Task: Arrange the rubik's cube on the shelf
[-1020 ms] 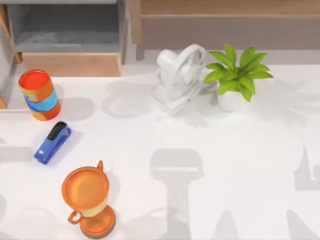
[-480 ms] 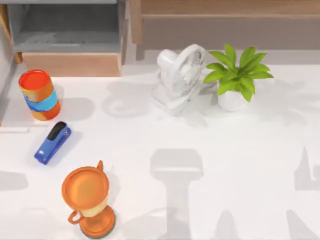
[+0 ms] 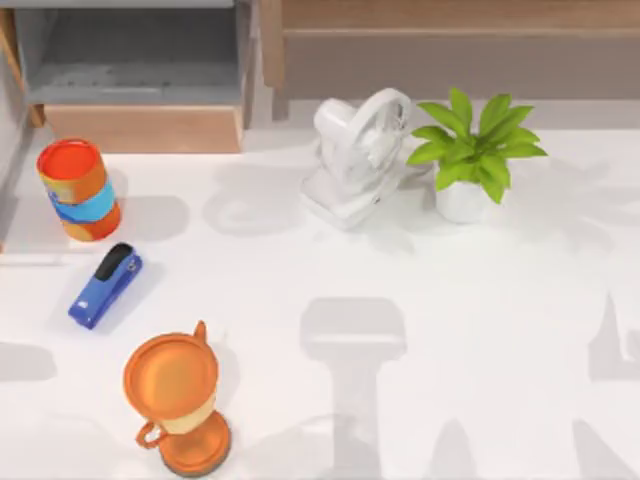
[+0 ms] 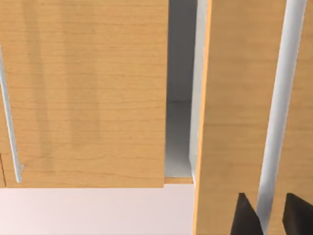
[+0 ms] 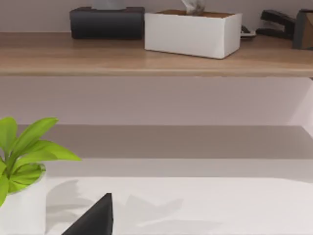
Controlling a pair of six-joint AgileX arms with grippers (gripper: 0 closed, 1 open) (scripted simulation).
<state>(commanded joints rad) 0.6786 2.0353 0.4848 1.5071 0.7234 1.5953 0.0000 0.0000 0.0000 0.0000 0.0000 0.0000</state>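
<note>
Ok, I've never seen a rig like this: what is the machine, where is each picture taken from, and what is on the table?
It is a pair of AgileX arms at a white table. One camera looks down from above and sees an orange-and-blue can, a blue stapler, an orange trophy cup, a white fan and a potted plant. The other cameras ride on the wrists. The left gripper faces wooden cupboard doors, its jaws apart, holding nothing. Past a dark part of the right gripper, the right wrist camera sees the shelf, carrying a black box and a white tissue box.
</note>
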